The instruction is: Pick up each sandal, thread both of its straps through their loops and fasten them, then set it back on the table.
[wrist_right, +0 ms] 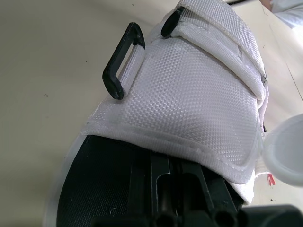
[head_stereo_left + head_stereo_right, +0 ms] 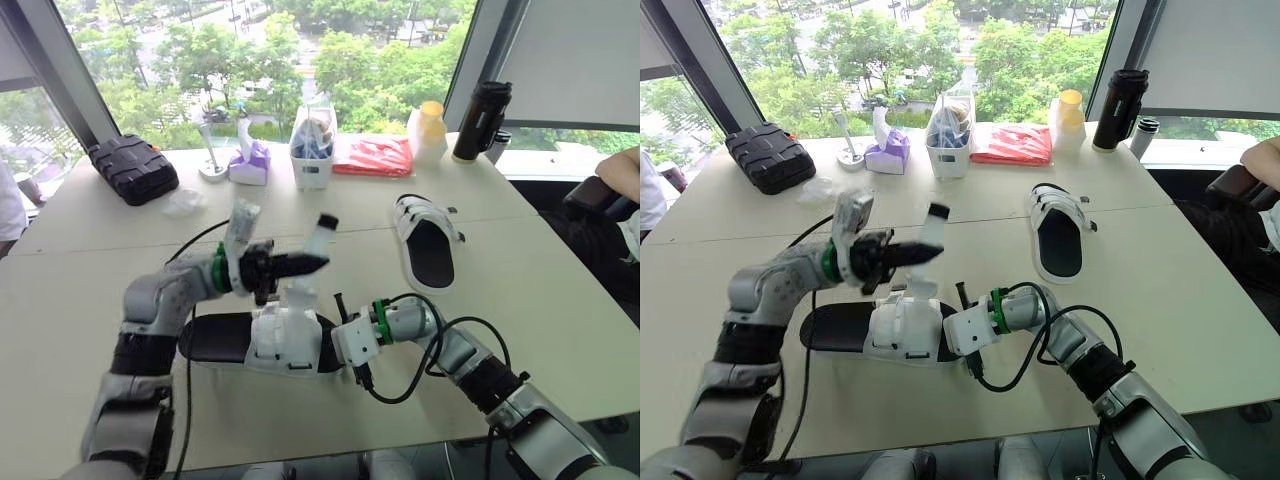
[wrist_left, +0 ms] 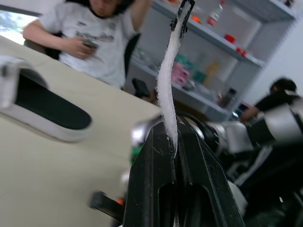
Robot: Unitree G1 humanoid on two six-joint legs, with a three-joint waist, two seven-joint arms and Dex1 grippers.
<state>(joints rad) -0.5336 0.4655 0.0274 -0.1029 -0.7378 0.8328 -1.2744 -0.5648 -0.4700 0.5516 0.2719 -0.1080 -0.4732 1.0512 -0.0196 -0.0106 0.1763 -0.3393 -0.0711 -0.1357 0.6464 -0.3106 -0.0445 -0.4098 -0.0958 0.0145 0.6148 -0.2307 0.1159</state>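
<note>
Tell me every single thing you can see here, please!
near sandal: 1, white with black sole, between the grippers
far sandal: 1, white with black sole, farther right
strap: 1, white, lifted off the near sandal
case: 1, black, far left
tissue pack: 1, purple, back edge
bin: 1, white, back middle
packet: 1, red, beside the bin
bottle: 1, white, yellow lid, back right
flask: 1, black, back right
table: 1, beige
person's arm: 1, right edge
left gripper: 1, black jaws shut on the strap
right gripper: 1, at the near sandal

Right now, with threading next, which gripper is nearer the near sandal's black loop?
Right. The right gripper sits beside the loop; the left gripper holds the strap raised above it.
</note>
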